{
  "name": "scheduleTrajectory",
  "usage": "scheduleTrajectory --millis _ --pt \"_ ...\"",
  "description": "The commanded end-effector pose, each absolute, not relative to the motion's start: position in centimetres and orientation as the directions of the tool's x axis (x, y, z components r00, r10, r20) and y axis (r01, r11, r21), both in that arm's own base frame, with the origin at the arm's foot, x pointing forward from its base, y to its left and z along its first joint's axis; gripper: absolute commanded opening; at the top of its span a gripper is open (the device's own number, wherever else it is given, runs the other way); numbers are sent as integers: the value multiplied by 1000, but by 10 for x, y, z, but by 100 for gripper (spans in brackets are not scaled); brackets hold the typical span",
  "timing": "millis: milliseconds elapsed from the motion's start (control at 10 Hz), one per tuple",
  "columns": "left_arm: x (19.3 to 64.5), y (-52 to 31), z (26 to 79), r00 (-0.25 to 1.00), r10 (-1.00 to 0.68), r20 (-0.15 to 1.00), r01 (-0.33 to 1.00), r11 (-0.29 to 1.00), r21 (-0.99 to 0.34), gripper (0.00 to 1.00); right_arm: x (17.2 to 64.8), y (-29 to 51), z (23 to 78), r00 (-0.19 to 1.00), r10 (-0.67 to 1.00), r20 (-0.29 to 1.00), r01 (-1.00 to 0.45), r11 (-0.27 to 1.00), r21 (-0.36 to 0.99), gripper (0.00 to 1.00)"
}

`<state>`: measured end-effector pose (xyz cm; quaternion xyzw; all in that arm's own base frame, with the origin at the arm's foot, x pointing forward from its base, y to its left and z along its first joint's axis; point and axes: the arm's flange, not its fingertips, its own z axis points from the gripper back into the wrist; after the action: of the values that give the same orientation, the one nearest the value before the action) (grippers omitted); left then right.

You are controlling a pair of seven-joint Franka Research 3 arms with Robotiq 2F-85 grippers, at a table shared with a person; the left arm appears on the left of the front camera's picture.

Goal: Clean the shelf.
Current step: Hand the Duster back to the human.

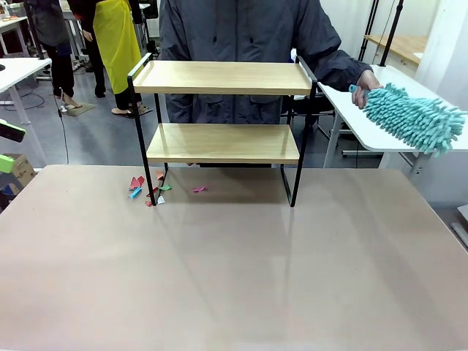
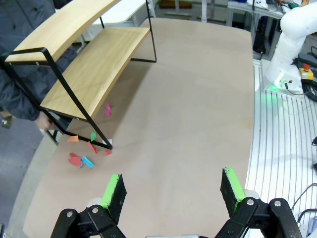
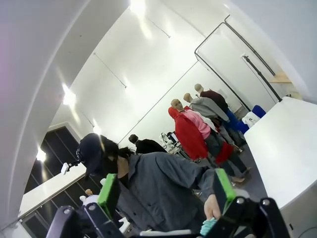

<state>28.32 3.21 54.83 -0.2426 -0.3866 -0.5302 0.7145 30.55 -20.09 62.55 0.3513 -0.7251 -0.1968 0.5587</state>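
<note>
My left end effector (image 2: pixel 171 193) is hovering over the near part of the desk (image 1: pixel 234 278), its green pads spread wide and gripping nothing. My right end effector (image 3: pixel 166 191) is likewise standing spread and empty, tipped upward toward the person's grey jacket (image 3: pixel 163 191) and the ceiling. Farther along the desk, small coloured paper scraps (image 1: pixel 150 190) are lying around the shelf's left front foot, some just outside it, one pink piece under the lower board. The shelf (image 1: pixel 223 110) is standing upright at the desk's far edge, its long axis running left to right across my front view, its open side facing me. Behind it the person is standing, one hand (image 1: pixel 368 82) holding a teal fluffy duster (image 1: pixel 413 117) over the white side table (image 1: pixel 365 124) on my right.
</note>
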Motion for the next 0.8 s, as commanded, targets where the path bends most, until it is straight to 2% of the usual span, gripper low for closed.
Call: scheduleTrajectory --millis 0,700 --pt "285 32 549 118 -556 823 948 308 73 100 304 -202 624 -138 -725 675 -284 682 674 100" --pt "285 32 549 118 -556 823 948 308 73 100 304 -202 624 -138 -725 675 -284 682 674 100"
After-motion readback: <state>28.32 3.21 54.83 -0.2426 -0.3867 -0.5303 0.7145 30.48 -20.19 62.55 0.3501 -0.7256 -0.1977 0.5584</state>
